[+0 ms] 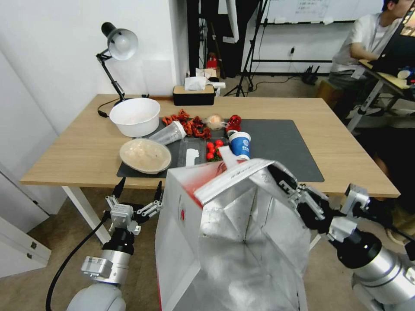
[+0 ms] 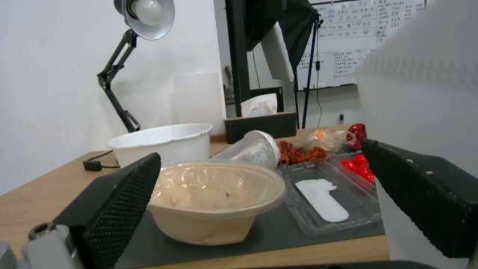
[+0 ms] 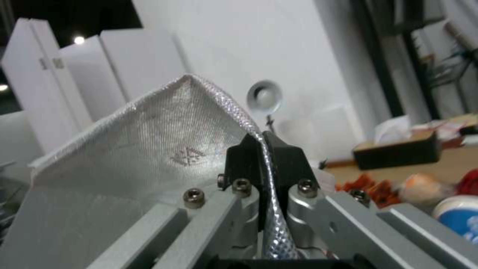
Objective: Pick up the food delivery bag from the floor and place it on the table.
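Observation:
The food delivery bag [image 1: 225, 233], white and red with silver foil inside, hangs open-mouthed in front of the table's near edge, clear of the floor [image 1: 30, 280]. My right gripper [image 1: 280, 178] is shut on the bag's right rim; the right wrist view shows its black pads [image 3: 281, 157] pinching the foil edge of the bag [image 3: 149, 157]. My left gripper [image 1: 139, 185] is open just left of the bag's white side [image 2: 423, 86], level with the table edge, its fingers [image 2: 119, 201] apart with nothing between them. The table [image 1: 78, 147] carries a dark grey mat [image 1: 285, 147].
On the mat's left half stand a beige covered bowl [image 1: 145, 155], a tipped clear cup [image 1: 169, 134], a clear tray [image 1: 192, 153], tomatoes [image 1: 214, 149] and a blue cup [image 1: 240, 144]; a white bowl stands on the bare wood beside the mat. A desk lamp [image 1: 119, 43] and a tissue box [image 1: 193, 95] sit at the back.

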Available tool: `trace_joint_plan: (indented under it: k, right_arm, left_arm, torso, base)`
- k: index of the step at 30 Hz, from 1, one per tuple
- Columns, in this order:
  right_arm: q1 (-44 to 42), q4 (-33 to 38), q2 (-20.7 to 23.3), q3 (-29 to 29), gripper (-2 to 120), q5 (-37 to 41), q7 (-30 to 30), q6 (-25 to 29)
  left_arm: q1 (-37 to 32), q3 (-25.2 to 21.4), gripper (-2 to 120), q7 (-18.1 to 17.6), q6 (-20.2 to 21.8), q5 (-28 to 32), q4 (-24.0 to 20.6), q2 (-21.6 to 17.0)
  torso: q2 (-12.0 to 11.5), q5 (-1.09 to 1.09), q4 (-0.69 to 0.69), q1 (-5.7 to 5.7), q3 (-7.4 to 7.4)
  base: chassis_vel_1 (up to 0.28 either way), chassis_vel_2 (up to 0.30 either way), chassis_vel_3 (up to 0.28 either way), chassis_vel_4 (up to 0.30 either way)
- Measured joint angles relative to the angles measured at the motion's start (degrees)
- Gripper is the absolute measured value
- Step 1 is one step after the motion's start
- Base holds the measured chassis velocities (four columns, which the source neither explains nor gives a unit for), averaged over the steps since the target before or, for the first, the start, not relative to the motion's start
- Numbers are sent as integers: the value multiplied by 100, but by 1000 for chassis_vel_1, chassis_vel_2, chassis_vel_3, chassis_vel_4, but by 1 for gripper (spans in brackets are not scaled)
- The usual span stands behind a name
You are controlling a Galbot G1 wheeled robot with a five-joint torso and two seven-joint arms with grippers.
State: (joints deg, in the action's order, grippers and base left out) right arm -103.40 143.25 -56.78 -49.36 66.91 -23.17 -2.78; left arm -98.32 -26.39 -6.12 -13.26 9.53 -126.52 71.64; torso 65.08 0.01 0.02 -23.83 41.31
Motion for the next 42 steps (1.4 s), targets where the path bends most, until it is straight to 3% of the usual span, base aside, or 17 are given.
trace_joint_plan:
  k: [10, 17, 34, 42]
  right_arm:
    - [279, 1, 81, -890, 0, 883, 1090, 517]
    - [701, 1, 170, -1125, 0, 1165, 1926, 648]
    - [1657, 0, 354, -987, 0, 1098, 3151, 490]
    - [2113, -316, 70, -479, 0, 879, 3500, 627]
  left_arm:
    - [147, 169, 100, 21, 52, 16, 108, -183]
    - [153, 251, 100, 40, 57, 25, 112, -237]
    - [38, 290, 100, 73, 63, -87, 3, -168]
    - [-27, 375, 100, 117, 63, -224, -3, -80]
  torso:
    - [-15, -1, -2, 7, -8]
    - [-21, 0, -1, 9, -11]
    - [-29, -1, -2, 13, -16]
    - [-31, 0, -2, 14, -17]
  base:
    - [0, 0, 0, 0]
    - [0, 0, 0, 0]
    - [0, 0, 0, 0]
    - [0, 0, 0, 0]
